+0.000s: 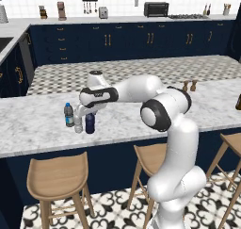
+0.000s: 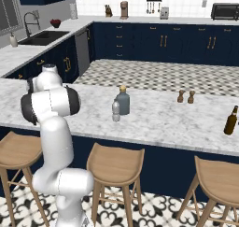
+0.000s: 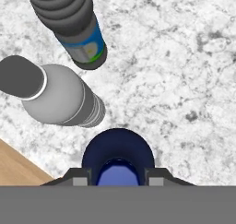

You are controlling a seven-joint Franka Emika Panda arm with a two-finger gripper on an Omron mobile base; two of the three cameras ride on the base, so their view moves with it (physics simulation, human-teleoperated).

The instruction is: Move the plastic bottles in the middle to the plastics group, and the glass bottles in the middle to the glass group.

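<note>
Directly above navy bottle (image 3: 118,161), gripper (image 3: 118,178) spread wide, fingertips flanking it, contact unclear

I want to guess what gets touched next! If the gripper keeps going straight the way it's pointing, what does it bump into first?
Most likely the dark navy bottle. The gripper points straight down at it, one fingertip on each side of its cap. Whether the fingers already touch it is hard to tell.
</note>
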